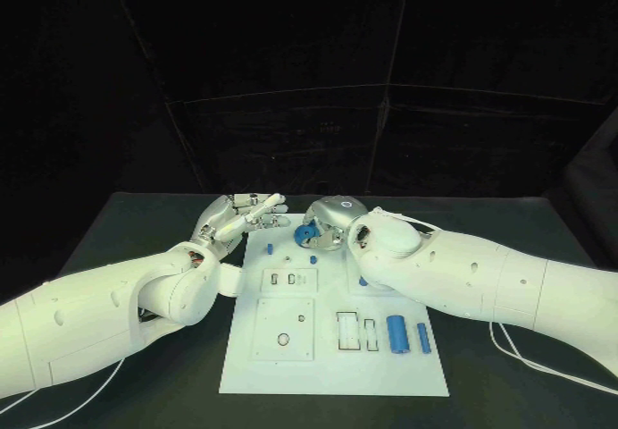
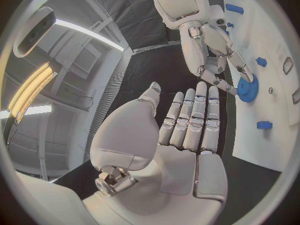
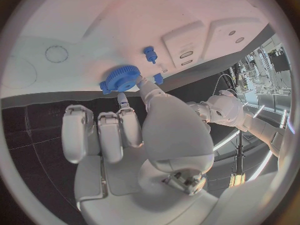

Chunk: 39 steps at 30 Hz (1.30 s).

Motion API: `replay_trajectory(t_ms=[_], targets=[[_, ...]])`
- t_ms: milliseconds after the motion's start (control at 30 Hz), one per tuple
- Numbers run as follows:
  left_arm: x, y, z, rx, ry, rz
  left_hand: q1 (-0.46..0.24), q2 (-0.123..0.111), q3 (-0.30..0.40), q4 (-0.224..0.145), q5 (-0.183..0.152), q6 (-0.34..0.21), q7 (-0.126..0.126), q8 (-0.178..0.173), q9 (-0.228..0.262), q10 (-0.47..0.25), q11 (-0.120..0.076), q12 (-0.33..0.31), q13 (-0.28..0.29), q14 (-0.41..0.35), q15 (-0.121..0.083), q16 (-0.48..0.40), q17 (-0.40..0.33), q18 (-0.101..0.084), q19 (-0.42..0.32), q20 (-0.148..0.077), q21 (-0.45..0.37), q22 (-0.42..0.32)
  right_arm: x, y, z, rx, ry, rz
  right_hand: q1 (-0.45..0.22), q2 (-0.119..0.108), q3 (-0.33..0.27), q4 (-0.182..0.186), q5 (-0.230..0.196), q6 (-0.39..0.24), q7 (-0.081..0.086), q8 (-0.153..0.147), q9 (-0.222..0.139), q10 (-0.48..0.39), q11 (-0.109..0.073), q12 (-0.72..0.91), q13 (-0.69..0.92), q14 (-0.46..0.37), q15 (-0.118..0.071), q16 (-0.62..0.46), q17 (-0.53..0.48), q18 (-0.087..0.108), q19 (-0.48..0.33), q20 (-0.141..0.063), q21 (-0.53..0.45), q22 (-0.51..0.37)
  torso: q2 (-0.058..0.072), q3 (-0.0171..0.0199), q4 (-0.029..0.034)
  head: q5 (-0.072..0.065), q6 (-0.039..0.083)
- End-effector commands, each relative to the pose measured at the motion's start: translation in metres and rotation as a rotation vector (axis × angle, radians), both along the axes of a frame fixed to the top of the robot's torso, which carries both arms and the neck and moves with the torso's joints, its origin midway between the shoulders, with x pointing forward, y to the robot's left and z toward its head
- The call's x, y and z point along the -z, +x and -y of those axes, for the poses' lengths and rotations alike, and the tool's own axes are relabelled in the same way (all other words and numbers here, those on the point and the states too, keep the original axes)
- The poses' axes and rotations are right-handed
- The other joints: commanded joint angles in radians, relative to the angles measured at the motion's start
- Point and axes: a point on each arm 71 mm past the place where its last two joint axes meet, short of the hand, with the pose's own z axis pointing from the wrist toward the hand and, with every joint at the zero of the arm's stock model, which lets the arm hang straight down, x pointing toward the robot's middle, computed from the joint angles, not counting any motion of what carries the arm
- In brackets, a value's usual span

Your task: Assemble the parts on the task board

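Note:
The white task board (image 1: pixel 332 374) lies in the middle of the black table. At its far end my right hand (image 1: pixel 343 220) pinches a blue gear (image 1: pixel 309 235) between thumb and fingertips, above the board's surface. In the right wrist view the gear (image 3: pixel 120 79) sits at the tips of my right hand (image 3: pixel 137 130). The left wrist view shows the right hand (image 2: pixel 209 45) touching the gear (image 2: pixel 248 89) above the board (image 2: pixel 275 32). My left hand (image 1: pixel 239 222) hovers beside the board's far left corner, its fingers (image 2: pixel 190 120) straight and apart, holding nothing.
Two blue cylinders (image 1: pixel 396 333) (image 1: pixel 422 338) lie at the board's near right, beside rectangular slots (image 1: pixel 347 330). Small blue pegs (image 1: pixel 285 260) (image 1: pixel 313 259) stand near the gear. A blue peg (image 3: pixel 149 54) stands close to the gear. White cables trail from both arms.

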Motion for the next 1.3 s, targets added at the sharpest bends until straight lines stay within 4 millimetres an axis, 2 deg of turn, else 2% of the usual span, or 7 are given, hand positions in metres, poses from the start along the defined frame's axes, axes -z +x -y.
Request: replay_trajectory(t_ms=[33, 133, 300, 467, 633, 1033, 1300], targets=[[-0.001, 0.0, 0.001, 0.014, -0.005, 0.0, -0.003, 0.01, -0.001, -0.005, 0.006, 0.008, 0.014, -0.007, -0.001, 0.009, 0.001, -0.005, -0.001, 0.002, 0.001, -0.007, -0.001, 0.015, 0.004, -0.001, -0.004, -0.001, 0.003, 0.001, 0.001, 0.014, -0.02, -0.049, -0.051, 0.008, -0.025, 0.05, 0.03, -0.008, 0.003, -0.008, 0.002, -0.004, 0.005, -0.006, 0.062, 0.091, 0.01, 0.001, 0.192, -0.01, -0.001, 0.008, 0.0, 0.068, 0.0, -0.0001, -0.0001, 0.0, -0.002], [-0.001, 0.0, 0.001, 0.014, -0.005, -0.001, -0.003, 0.01, -0.001, -0.005, 0.006, 0.008, 0.014, -0.007, -0.001, 0.009, 0.001, -0.005, -0.001, 0.002, 0.001, -0.007, -0.001, 0.015, 0.004, -0.001, -0.004, -0.001, 0.004, 0.001, 0.001, 0.018, -0.02, -0.065, -0.069, 0.008, -0.043, 0.077, 0.042, -0.007, 0.003, -0.009, 0.003, -0.005, 0.006, -0.006, 0.062, 0.091, 0.011, 0.001, 0.192, -0.009, -0.001, 0.01, 0.0, 0.069, 0.0, 0.0003, -0.0008, 0.0, -0.002], [-0.001, 0.0, 0.001, 0.014, -0.005, -0.001, -0.003, 0.01, -0.001, -0.005, 0.006, 0.008, 0.014, -0.007, -0.001, 0.009, 0.001, -0.005, -0.001, 0.002, 0.001, -0.007, -0.001, 0.015, 0.004, -0.001, -0.004, -0.001, 0.005, 0.001, 0.002, 0.021, -0.022, -0.077, -0.072, 0.011, -0.05, 0.088, 0.052, -0.002, 0.002, -0.007, 0.004, -0.003, 0.005, -0.003, 0.065, 0.092, 0.011, 0.002, 0.195, -0.01, 0.0, 0.01, 0.001, 0.07, 0.0, 0.0005, -0.0005, -0.001, -0.002], [-0.001, 0.0, 0.002, 0.015, -0.005, -0.002, -0.002, 0.01, -0.001, -0.007, 0.006, 0.008, 0.014, -0.008, -0.002, 0.008, 0.001, -0.007, -0.001, 0.002, 0.001, -0.008, -0.001, 0.015, 0.005, -0.001, -0.005, -0.002, 0.006, 0.002, 0.005, 0.036, -0.024, -0.105, -0.088, 0.028, -0.064, 0.118, 0.078, 0.007, 0.0, -0.005, 0.004, -0.001, 0.003, -0.002, 0.067, 0.093, 0.009, 0.003, 0.198, -0.011, 0.003, 0.009, 0.003, 0.074, 0.0, 0.0004, -0.0008, -0.001, -0.003], [-0.001, 0.0, 0.002, 0.016, -0.005, -0.003, 0.002, 0.013, 0.0, -0.01, 0.006, 0.008, 0.014, -0.009, -0.002, 0.009, 0.002, -0.008, -0.001, 0.002, 0.001, -0.01, -0.001, 0.014, 0.006, 0.0, -0.006, -0.003, 0.007, 0.004, 0.009, 0.068, -0.017, -0.115, -0.095, 0.034, -0.076, 0.136, 0.094, -0.028, 0.006, -0.017, -0.001, -0.003, 0.008, -0.003, 0.066, 0.093, 0.012, 0.004, 0.2, -0.011, 0.004, 0.01, 0.003, 0.076, 0.0, 0.0005, -0.0006, -0.003, -0.002], [-0.001, 0.0, 0.001, 0.019, -0.005, -0.006, 0.005, 0.015, 0.002, -0.013, 0.006, 0.008, 0.014, -0.011, -0.002, 0.009, 0.002, -0.01, -0.001, 0.003, 0.001, -0.012, -0.002, 0.014, 0.007, 0.0, -0.007, -0.004, -0.004, -0.003, 0.02, 0.063, 0.103, -0.037, -0.042, 0.038, -0.073, 0.114, 0.157, -0.015, 0.006, -0.011, 0.003, 0.011, 0.007, 0.015, 0.084, 0.096, 0.013, 0.009, 0.212, -0.016, 0.021, 0.012, 0.013, 0.097, -0.001, 0.0, -0.0012, -0.005, 0.0], [-0.001, 0.0, -0.005, 0.007, -0.001, -0.004, 0.007, 0.015, 0.002, -0.015, 0.006, 0.008, 0.014, -0.011, -0.002, 0.009, 0.002, -0.011, -0.001, 0.003, 0.002, -0.013, -0.002, 0.014, 0.007, 0.0, -0.007, -0.005, -0.018, -0.017, 0.059, -0.007, 0.317, -0.014, 0.033, 0.033, -0.053, 0.063, 0.167, 0.008, -0.001, -0.003, 0.006, 0.001, 0.001, -0.001, 0.071, 0.09, 0.008, 0.0, 0.188, -0.012, 0.01, 0.008, 0.006, 0.083, -0.005, 0.001, -0.0061, -0.006, 0.007]])
